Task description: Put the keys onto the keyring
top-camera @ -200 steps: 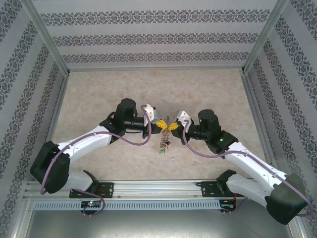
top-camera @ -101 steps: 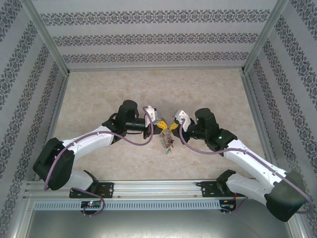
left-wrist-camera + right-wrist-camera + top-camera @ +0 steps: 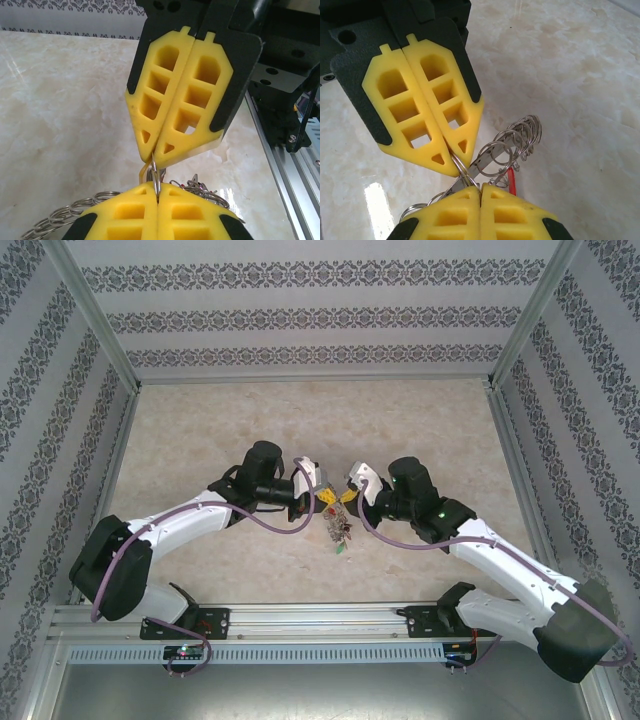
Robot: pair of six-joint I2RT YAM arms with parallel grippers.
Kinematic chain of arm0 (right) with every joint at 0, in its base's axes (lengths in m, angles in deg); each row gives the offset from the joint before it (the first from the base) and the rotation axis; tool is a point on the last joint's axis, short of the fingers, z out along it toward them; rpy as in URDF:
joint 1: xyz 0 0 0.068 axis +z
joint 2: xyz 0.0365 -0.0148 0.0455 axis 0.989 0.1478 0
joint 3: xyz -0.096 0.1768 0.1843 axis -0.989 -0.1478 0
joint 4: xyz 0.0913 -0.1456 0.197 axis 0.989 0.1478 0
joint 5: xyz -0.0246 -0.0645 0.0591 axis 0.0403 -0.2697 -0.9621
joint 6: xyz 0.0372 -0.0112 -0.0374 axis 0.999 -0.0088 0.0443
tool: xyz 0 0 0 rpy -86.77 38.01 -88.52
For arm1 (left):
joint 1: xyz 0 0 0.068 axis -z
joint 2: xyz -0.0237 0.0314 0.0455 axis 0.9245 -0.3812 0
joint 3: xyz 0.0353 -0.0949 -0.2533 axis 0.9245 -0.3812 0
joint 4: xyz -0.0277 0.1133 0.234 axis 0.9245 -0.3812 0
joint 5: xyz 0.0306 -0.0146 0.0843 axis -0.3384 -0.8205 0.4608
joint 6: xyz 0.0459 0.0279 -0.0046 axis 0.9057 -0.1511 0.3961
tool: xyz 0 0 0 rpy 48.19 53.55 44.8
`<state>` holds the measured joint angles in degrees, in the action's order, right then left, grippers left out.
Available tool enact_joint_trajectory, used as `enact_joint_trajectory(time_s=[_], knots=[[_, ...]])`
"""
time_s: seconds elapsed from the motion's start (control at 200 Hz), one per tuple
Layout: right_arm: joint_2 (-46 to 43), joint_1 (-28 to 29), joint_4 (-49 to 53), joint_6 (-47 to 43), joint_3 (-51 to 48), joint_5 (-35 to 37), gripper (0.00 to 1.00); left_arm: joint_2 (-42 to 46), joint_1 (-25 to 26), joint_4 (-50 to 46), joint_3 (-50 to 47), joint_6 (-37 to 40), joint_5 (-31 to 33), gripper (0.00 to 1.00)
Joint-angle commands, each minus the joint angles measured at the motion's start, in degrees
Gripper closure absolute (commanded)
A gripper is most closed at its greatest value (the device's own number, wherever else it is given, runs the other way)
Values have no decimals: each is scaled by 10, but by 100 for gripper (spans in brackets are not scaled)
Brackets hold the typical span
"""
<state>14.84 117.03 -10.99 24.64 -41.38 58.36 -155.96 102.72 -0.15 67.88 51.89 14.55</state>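
My left gripper [image 3: 323, 499] and right gripper [image 3: 347, 496] meet tip to tip above the middle of the table. Both are shut on one thin metal ring [image 3: 156, 176] that belongs to the keyring [image 3: 337, 527]. The keyring hangs beneath them as a bunch of silvery rings and keys. In the left wrist view my left gripper [image 3: 157, 194] pinches the ring from below and the right gripper [image 3: 153, 156] from above. In the right wrist view my right gripper [image 3: 480, 189] faces the left gripper [image 3: 456, 163]; small split rings [image 3: 512, 142] and a red tag [image 3: 511, 180] dangle beside them. I cannot tell the loose keys apart from the bunch.
A pale marble-look tabletop [image 3: 200, 420] lies all round the arms. Patterned walls with metal posts [image 3: 95, 320] enclose it on three sides. An aluminium rail [image 3: 320, 618] with the arm bases runs along the near edge.
The right gripper has turned slightly, keeping the two grippers close. The hanging bunch has swung a little to the right. Both grippers stay shut.
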Motion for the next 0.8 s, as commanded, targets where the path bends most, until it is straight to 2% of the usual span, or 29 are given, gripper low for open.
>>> enact_joint_trajectory(time_s=[0.0,0.195,0.41,0.525,0.629,0.794], knots=[[4,7,-3,-4,24,26,100,0,-3,3,8,5,5,100],[35,-22,18,36,4,51,100,20,-3,84,-22,-39,16,100],[44,-47,-21,78,-23,5,100,35,-3,161,-39,-78,-2,100],[29,-47,-28,74,-18,-12,92,34,-3,176,-40,-87,-8,100],[-2,-47,-25,43,-20,-11,73,33,-3,175,-43,-87,-11,100],[-64,-47,-26,-58,-40,-23,57,42,-3,155,-41,-78,-20,100]])
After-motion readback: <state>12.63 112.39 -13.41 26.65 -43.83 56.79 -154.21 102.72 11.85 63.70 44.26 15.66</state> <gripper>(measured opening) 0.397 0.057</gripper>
